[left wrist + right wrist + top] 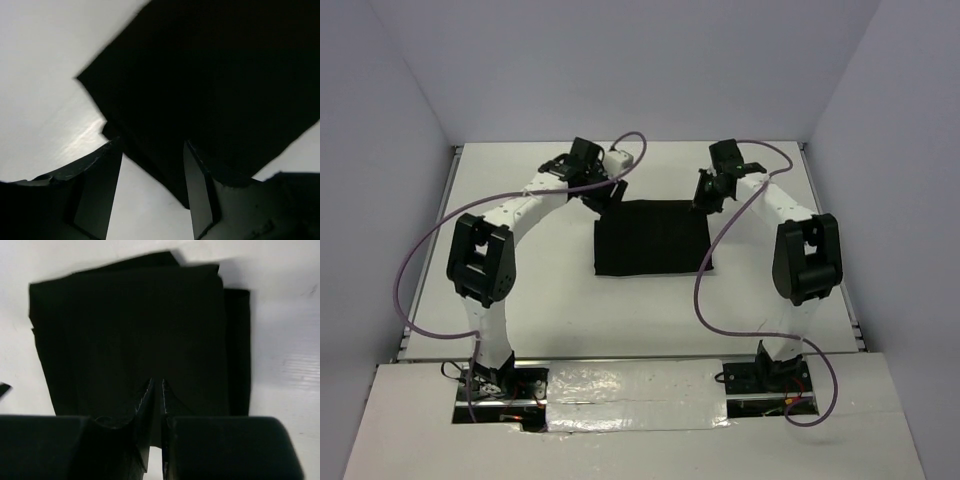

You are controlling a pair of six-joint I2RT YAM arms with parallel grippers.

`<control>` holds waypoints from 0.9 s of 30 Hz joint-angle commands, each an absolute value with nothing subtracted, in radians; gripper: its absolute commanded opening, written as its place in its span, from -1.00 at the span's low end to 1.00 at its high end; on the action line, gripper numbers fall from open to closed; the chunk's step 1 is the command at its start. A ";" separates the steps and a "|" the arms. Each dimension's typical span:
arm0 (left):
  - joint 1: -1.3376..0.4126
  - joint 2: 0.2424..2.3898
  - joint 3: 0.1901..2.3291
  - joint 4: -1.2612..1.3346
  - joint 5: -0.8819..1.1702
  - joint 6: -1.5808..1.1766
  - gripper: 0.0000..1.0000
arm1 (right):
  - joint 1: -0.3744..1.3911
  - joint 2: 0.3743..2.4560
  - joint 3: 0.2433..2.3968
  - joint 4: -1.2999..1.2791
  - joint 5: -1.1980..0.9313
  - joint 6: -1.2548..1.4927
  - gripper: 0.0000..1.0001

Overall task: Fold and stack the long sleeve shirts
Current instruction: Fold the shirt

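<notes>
Overhead, I see the long sleeve shirt (653, 238) lying flat on the bench (550, 320), folded into a black rectangle. Its long axis runs left to right and its shorter sides point towards and away from the arm bases. The left end effector (603, 195) sits at the shirt's far left corner and the right end effector (708, 195) at its far right corner. From this height I cannot tell how either set of fingers stands.

On the left wrist camera, the left end effector (150, 192) is spread wide. Its two fingers (100, 190) stand on either side of the shirt's edge. The shirt (210, 85) runs diagonally up and away from them, one corner pointing left over the white bench (40, 75). I cannot tell whether either finger touches the fabric.

On the right wrist camera, the right end effector (156, 400) is pressed together, with only a thin slit between its fingers (145, 405). The tips lie over the shirt, in from its nearest edge. I cannot tell whether any cloth is caught between them. The shirt (130, 330) stretches away from the tips as a squarish stack of layers. A narrow strip of a lower layer sticks out along the right side of the shirt, with bare bench (285, 340) beyond it.
</notes>
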State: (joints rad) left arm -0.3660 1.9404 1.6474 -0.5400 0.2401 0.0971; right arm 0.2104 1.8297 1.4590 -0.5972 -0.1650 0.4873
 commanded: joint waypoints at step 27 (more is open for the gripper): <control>-0.373 1.902 1.548 -0.575 0.264 0.121 0.30 | 0.213 1.977 1.359 -0.647 -0.134 0.403 0.19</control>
